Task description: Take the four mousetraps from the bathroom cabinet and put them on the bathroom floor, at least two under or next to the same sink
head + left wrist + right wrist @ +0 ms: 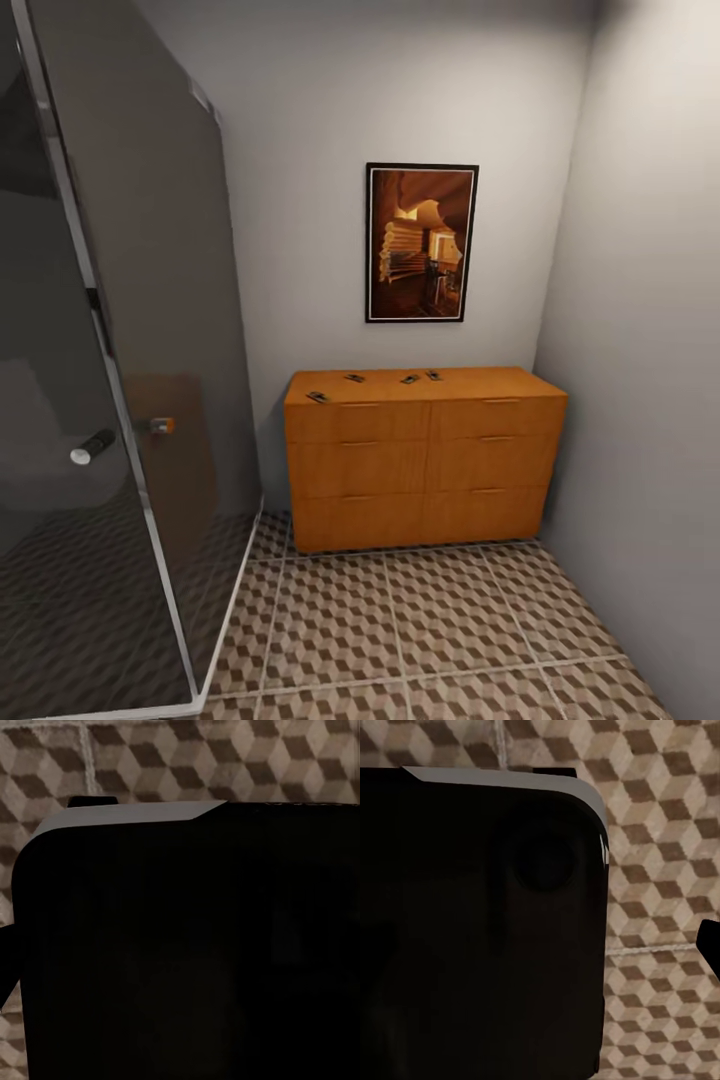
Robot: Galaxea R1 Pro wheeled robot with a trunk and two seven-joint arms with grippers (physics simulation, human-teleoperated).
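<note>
**Approach to the cabinet; no mousetrap yet taken**

Grippers: fingers not made out in either wrist view, each being largely blocked by a dark rounded body; whether either claw is spread or pressed together cannot be told; bathroom floor [660, 870] with its cube-pattern tiles is seen beyond that body in both wrist views.

Cabinet [425, 470]: orange-brown chest set against the back wall, its right end at the room's right corner; all drawers shut.

Mousetraps: four small dark slabs laid on the cabinet top; one [318, 397] near the front left corner; one [354, 378] toward the back edge, left of centre; two [410, 379] [434, 376] close together near the middle of the back edge.

Surroundings: framed picture [421, 242] on the wall above; dark glass shower screen [150, 350] at left.

Step judged: approach stage, cabinet well apart from the robot; next move judged to call for closing the gap across the tiles, then lifting an arm to the cabinet top for the nearest trap.
</note>
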